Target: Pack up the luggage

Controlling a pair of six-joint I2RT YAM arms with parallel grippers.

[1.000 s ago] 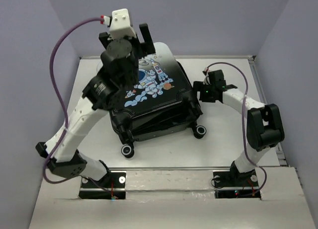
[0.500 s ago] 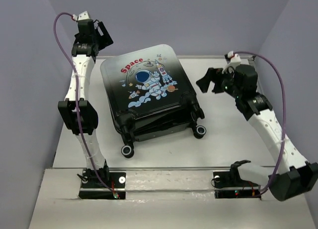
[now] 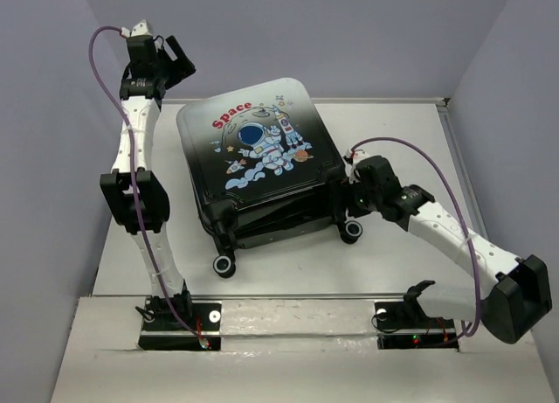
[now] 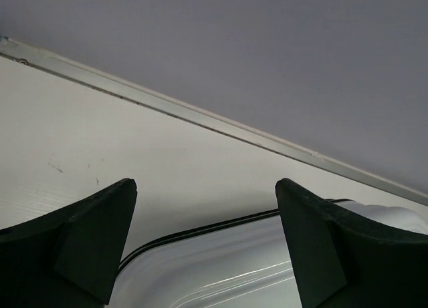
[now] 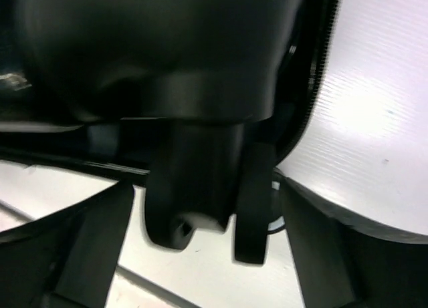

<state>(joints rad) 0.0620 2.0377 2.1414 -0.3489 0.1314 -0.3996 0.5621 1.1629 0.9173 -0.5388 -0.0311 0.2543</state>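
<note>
From the top external view, the suitcase (image 3: 262,171) is lying flat in the middle of the table (image 3: 410,141), printed lid up and its wheels pointing toward the arms. The near edge of the two shells is looking slightly parted. I judge the hard shell to be stiff, smooth and slippery on its broad faces, probably light, and apt to roll on its wheels. That makes the rim along the seam or a wheel mount the better place to grip. The left gripper (image 3: 170,58) is hanging high over the far left corner, well apart from the case. The right gripper (image 3: 345,196) is sitting low at the case's near right corner.

In the left wrist view, the left gripper (image 4: 205,188) is standing wide open and holding nothing. Only the white far edge of the suitcase (image 4: 227,268), the table (image 4: 100,134) and the back wall (image 4: 267,54) are showing between its fingers.

In the right wrist view, the right gripper (image 5: 207,188) is also spread wide. A black caster mount (image 5: 194,201) under the suitcase (image 5: 147,47) is sitting between the fingers (image 5: 93,248), and they are about to close on it.
</note>
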